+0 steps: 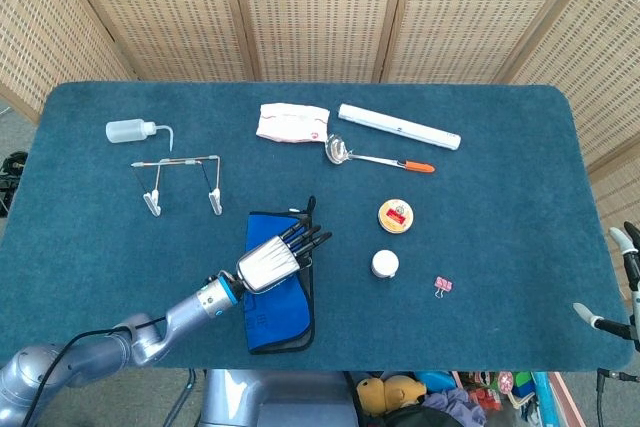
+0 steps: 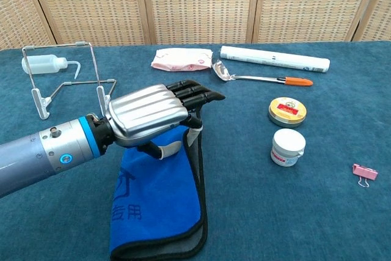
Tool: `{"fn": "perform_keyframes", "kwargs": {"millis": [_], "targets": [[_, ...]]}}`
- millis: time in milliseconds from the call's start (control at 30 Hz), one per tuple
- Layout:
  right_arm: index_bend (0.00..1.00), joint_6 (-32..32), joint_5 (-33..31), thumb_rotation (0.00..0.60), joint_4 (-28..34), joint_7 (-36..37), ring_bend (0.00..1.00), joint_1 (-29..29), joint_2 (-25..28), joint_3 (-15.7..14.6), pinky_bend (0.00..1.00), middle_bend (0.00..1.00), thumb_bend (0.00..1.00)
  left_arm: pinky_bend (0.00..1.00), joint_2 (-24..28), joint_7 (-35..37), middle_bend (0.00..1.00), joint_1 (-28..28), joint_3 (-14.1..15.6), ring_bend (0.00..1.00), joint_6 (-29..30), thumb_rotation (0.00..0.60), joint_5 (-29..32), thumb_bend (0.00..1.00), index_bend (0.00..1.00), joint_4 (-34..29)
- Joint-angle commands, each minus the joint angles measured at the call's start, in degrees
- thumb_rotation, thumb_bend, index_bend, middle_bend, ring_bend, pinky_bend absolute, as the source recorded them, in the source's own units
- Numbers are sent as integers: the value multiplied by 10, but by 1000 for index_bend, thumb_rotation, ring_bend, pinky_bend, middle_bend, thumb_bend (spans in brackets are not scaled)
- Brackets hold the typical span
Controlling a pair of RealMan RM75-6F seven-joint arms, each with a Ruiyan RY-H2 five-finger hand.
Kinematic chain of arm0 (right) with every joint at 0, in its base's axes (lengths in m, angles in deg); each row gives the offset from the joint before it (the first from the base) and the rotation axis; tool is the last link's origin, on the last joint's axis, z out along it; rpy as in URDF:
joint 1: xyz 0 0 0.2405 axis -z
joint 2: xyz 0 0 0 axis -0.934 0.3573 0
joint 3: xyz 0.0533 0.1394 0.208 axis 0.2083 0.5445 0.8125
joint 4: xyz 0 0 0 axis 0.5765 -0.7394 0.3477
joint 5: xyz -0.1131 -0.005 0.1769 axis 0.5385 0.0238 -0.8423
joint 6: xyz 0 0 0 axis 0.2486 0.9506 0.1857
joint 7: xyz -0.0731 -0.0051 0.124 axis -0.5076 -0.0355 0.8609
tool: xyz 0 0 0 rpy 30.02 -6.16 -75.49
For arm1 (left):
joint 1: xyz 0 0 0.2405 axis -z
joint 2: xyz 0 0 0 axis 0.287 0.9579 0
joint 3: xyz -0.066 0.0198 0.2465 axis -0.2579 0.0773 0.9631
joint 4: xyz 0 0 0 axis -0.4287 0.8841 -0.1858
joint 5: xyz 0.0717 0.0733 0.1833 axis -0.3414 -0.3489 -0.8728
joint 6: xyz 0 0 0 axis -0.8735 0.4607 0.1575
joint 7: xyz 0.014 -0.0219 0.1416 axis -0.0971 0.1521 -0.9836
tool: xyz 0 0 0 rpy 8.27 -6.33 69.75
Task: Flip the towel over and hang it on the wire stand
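The towel (image 1: 275, 319) lies folded in half near the table's front edge, its blue underside up and the grey side showing only as a rim (image 2: 156, 207). My left hand (image 1: 272, 261) hovers over the fold's far end, fingers pointing right, and pinches the towel's turned-over edge beneath the palm (image 2: 149, 114). The wire stand (image 1: 180, 181) stands upright and bare to the left of the towel, behind my left forearm in the chest view (image 2: 67, 79). My right hand (image 1: 622, 285) hangs off the table's right edge with its fingers apart and nothing in it.
At the back lie a squeeze bottle (image 1: 130, 130), a pink-and-white packet (image 1: 292, 122), a white tube (image 1: 398, 126) and an orange-handled ladle (image 1: 375, 156). Right of the towel are a round tin (image 1: 397, 215), a white jar (image 1: 385, 264) and a pink clip (image 1: 443, 286).
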Motion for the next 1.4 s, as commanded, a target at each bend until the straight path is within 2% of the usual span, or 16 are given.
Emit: {"fn": "perform_keyframes", "kwargs": {"millis": [33, 267, 367, 433, 500, 533, 567, 700, 933, 1267, 1400], "targets": [[4, -1, 0, 600, 0, 0, 0, 0, 0, 0, 0, 0, 0, 35, -12, -4, 0, 6, -6, 0, -9, 600, 7, 453, 647, 11], [4, -4, -3, 600, 0, 2, 0, -1, 1, 1, 0, 0, 0, 35, -36, -17, 0, 15, -13, 0, -25, 600, 19, 449, 625, 27], [4, -5, -4, 600, 0, 5, 0, -1, 2, 1, 0, 0, 0, 35, -42, -22, 0, 16, -12, 0, -26, 600, 22, 436, 566, 32], [4, -5, -3, 600, 0, 6, 0, -1, 3, 0, 0, 0, 0, 35, -46, -27, 0, 16, -12, 0, -26, 600, 23, 417, 393, 35], [4, -5, -3, 600, 0, 7, 0, -1, 3, 0, 0, 0, 0, 35, -48, -32, 0, 16, -13, 0, -25, 600, 25, 383, 99, 37], [4, -5, -3, 600, 0, 8, 0, -1, 3, 0, 0, 0, 0, 35, -50, -34, 0, 15, -14, 0, -25, 600, 26, 364, 21, 37], [4, -5, -3, 600, 0, 9, 0, -1, 4, 0, 0, 0, 0, 35, -50, -35, 0, 15, -15, 0, -24, 600, 27, 351, 1, 36], [4, -4, -2, 600, 0, 12, 0, 0, 5, 0, 0, 0, 0, 36, -46, -32, 0, 13, -17, 0, -14, 600, 29, 289, 0, 27], [4, -2, 0, 600, 1, 14, 0, 1, 6, 0, 0, 0, 0, 28, -16, -20, 0, 6, -25, 0, 15, 600, 34, 276, 0, -18], [4, 1, 5, 600, 2, 15, 0, 2, 7, -2, 0, 0, 0, 20, 78, -65, 0, -12, -54, 0, 16, 600, 73, 276, 0, -143], [4, 3, 7, 600, 3, 20, 0, 3, 9, -3, 0, 0, 0, 18, 119, -78, 0, -26, -69, 0, 5, 600, 110, 275, 9, -193]]}}
